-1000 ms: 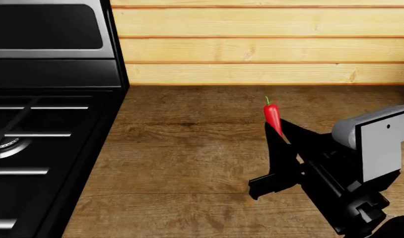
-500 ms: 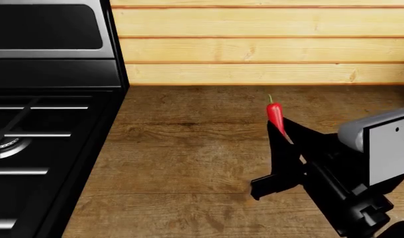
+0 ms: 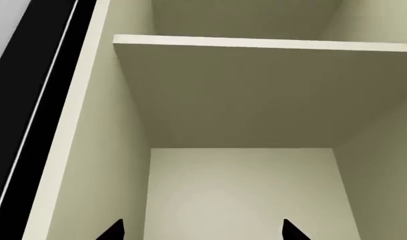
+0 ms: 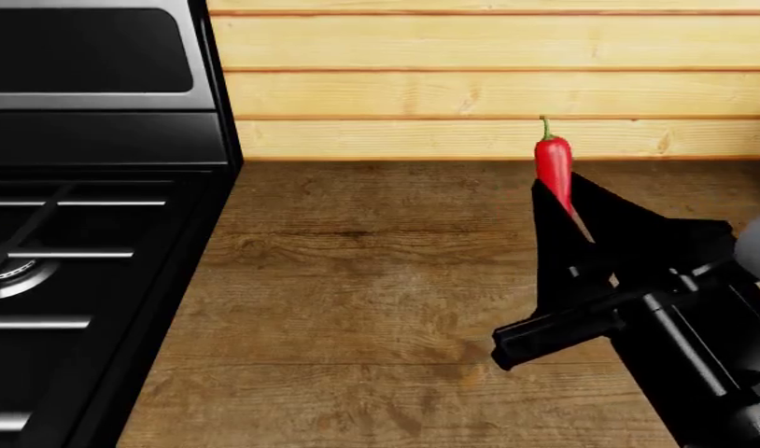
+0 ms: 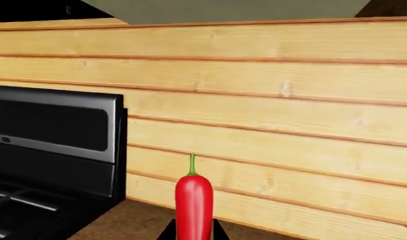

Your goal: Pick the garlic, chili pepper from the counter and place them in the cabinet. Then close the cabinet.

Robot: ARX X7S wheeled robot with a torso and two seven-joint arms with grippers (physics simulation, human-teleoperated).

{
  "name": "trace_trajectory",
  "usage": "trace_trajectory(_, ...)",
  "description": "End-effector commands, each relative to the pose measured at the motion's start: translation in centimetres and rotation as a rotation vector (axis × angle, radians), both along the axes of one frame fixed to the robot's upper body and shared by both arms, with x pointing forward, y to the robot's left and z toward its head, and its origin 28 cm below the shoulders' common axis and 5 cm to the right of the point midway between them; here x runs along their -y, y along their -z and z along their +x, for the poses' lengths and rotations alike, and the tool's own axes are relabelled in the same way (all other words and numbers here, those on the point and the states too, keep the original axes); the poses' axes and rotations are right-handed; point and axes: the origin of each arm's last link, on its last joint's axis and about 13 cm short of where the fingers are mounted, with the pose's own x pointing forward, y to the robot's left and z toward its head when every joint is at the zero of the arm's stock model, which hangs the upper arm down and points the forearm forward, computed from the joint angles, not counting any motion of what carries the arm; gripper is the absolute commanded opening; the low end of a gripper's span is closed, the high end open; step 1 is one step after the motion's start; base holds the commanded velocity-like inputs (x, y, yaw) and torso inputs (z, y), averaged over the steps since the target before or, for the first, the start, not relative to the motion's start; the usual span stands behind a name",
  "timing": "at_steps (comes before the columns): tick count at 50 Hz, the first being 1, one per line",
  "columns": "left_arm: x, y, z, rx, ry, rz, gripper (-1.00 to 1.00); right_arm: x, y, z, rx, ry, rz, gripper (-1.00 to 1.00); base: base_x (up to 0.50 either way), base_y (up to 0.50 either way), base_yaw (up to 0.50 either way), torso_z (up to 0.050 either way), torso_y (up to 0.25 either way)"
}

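Note:
My right gripper [image 4: 565,203] is shut on the red chili pepper [image 4: 554,166], holding it upright, green stem up, above the brown counter [image 4: 355,280]. In the right wrist view the chili pepper [image 5: 193,205] stands between the black fingers in front of the plank wall. My left gripper [image 3: 202,232] is open with nothing between its fingertips; it faces into the pale cabinet [image 3: 123,150], below a shelf [image 3: 257,45]. The left gripper is out of the head view. No garlic shows in any view.
A black stove [image 4: 81,243] with burner grates fills the left of the head view, its raised back panel [image 4: 93,56] behind. A light wooden plank wall [image 4: 480,84] runs along the counter's rear.
My right gripper has lifted the chili pepper higher and slightly to the right; the pepper's stem and top now show against the plank wall instead of the counter.

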Motion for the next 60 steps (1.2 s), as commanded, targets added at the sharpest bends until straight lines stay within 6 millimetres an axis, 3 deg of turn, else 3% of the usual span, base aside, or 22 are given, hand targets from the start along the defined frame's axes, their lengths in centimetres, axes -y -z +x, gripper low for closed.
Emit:
trace_trajectory(1, 0.1, -0.2, -2.0, 0.067, 0.025, 0.000, 1.00, 0.5, -1.2, -1.1, 0.132, -0.017, 0.032, -1.00, 0.00, 0.00, 0.00, 0.000, 0.000)
trace_trajectory(7, 0.0, 0.1, -1.9, 0.064, 0.019, -0.001, 1.00, 0.3, -0.8, -1.8, 0.158, -0.029, 0.052, -1.00, 0.00, 0.00, 0.00, 0.000, 0.000)
trace_trajectory(11, -0.1, 0.3, -1.9, 0.069, 0.014, -0.007, 1.00, -0.9, -3.3, -3.1, 0.471, -0.124, 0.163, -1.00, 0.00, 0.00, 0.00, 0.000, 0.000)
trace_trajectory(13, -0.1, 0.4, -2.0, 0.071, 0.016, -0.007, 1.00, -0.3, -0.6, -3.8, 0.293, -0.059, 0.108, -1.00, 0.00, 0.00, 0.00, 0.000, 0.000)
trace_trajectory(14, -0.1, 0.5, -2.0, 0.071, 0.016, -0.008, 1.00, -0.1, -0.3, -4.0, 0.296, -0.050, 0.105, -1.00, 0.00, 0.00, 0.00, 0.000, 0.000)
trace_trajectory(33, -0.4, 0.9, -2.3, 0.091, 0.009, -0.038, 1.00, 0.4, 0.1, -4.6, 0.496, -0.085, 0.163, -1.00, 0.00, 0.00, 0.00, 0.000, 0.000)
trace_trajectory(41, -0.8, 1.2, -3.2, 0.118, 0.019, -0.058, 1.00, 0.6, -2.4, -3.5, 0.565, -0.084, 0.169, -1.00, 0.00, 0.00, 0.00, 0.000, 0.000)
trace_trajectory(47, -0.9, 2.4, -3.3, 0.104, 0.027, -0.063, 1.00, 0.5, -5.7, -2.9, 0.591, -0.058, 0.180, -1.00, 0.00, 0.00, 0.00, 0.000, 0.000)
trace_trajectory(53, -1.0, 3.8, -4.0, 0.103, 0.039, -0.067, 1.00, 0.2, -8.7, -3.4, 0.611, -0.038, 0.191, -1.00, 0.00, 0.00, 0.00, 0.000, 0.000)
trace_trajectory(60, -1.2, 4.7, -3.8, 0.091, 0.040, -0.074, 1.00, -0.2, -10.7, -4.5, 0.639, -0.033, 0.205, -1.00, 0.00, 0.00, 0.00, 0.000, 0.000)
